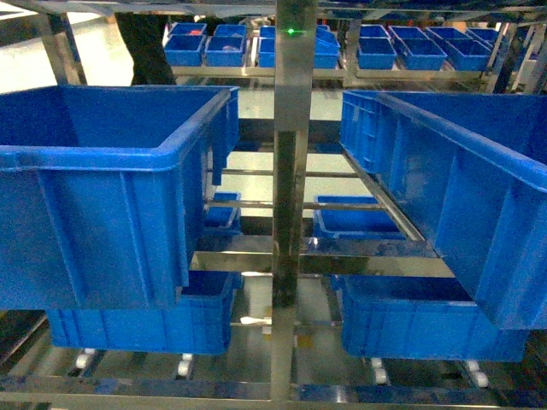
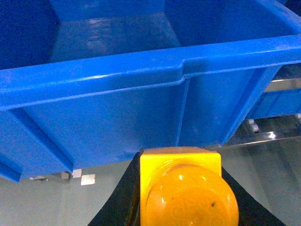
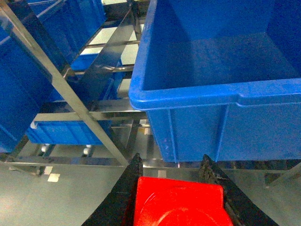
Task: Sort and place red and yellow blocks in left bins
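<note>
In the left wrist view, the yellow block (image 2: 181, 188) with its round stud sits between the black fingers of my left gripper (image 2: 180, 157), which is shut on it. It hangs just below and in front of the rim of a large blue bin (image 2: 141, 70), the upper left bin (image 1: 85, 154) in the head view. My right gripper (image 3: 171, 160) is shut on the red block (image 3: 178, 202), below the near rim of another deep blue crate (image 3: 211, 94). Neither gripper shows in the head view.
A steel rack post (image 1: 291, 171) stands between the left and right crates (image 1: 461, 196). Lower crates (image 1: 137, 329) (image 1: 427, 325) sit on the shelf beneath. Small blue trays (image 1: 205, 47) line the far rack. A slanting steel bar (image 3: 70, 94) crosses left of my right gripper.
</note>
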